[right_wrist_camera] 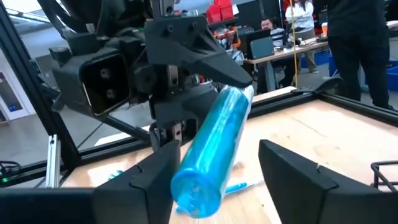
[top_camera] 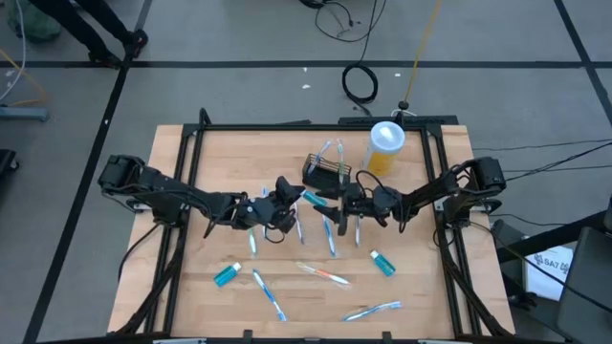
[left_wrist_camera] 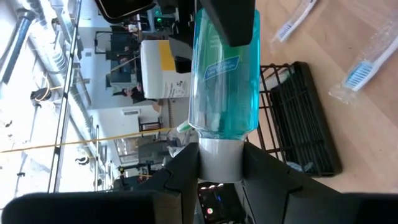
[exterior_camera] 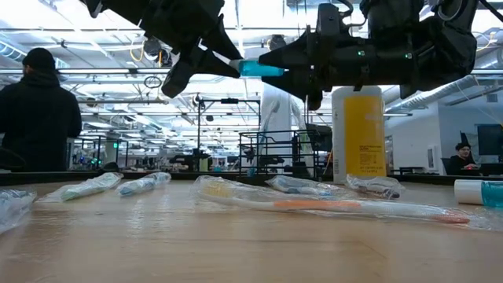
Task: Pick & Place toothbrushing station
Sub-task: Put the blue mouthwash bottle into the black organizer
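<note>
The basket [top_camera: 325,174] sat at the back of the surface [top_camera: 287,306], beside the yellow cup [top_camera: 385,148]. Just in front, the left claw [top_camera: 292,199] clamped a blue tube [top_camera: 315,199] in mid-air, while the right claw [top_camera: 337,203] stood apart around its far end.

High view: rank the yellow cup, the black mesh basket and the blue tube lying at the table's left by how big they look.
1. black mesh basket and yellow cup: look alike in size, no ranking.
2. blue tube: clearly smallest.

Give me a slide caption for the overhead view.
Left gripper passes a blue tube to the right gripper beside the black wire basket.
</note>
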You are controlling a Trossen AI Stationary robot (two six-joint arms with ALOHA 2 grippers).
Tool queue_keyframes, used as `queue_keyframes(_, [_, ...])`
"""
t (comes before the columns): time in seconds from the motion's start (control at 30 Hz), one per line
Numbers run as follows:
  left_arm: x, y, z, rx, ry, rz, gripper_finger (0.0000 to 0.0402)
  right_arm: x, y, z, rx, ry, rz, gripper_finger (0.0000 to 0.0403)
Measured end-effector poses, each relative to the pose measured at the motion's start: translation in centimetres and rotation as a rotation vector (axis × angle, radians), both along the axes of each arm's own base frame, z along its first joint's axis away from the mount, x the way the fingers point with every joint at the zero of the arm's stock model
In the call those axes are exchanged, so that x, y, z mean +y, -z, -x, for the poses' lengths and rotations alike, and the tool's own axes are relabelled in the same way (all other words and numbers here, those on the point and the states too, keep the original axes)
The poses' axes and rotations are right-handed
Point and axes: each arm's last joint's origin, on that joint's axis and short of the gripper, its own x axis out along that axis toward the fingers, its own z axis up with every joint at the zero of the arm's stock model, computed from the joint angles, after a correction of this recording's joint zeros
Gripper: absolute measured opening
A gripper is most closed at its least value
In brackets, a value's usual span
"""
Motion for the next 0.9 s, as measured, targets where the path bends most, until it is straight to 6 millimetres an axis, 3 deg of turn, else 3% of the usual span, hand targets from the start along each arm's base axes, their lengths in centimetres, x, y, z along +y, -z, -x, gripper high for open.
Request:
queue_keyframes(0.53, [-0.01, -0.12, -0.05, -0.081, -0.034, 0.109, 0.0113, -0.07, -0.01, 0.0, 0.0, 0.016, 0.001, 0.0108])
queue_keyframes(0.9, [-0.01, -0.08, -0.03, -0.075, -0.034, 0.105, 0.0113, -0.45, 0.12, -0.02, 0.013, 0.037, 0.002, 0.01])
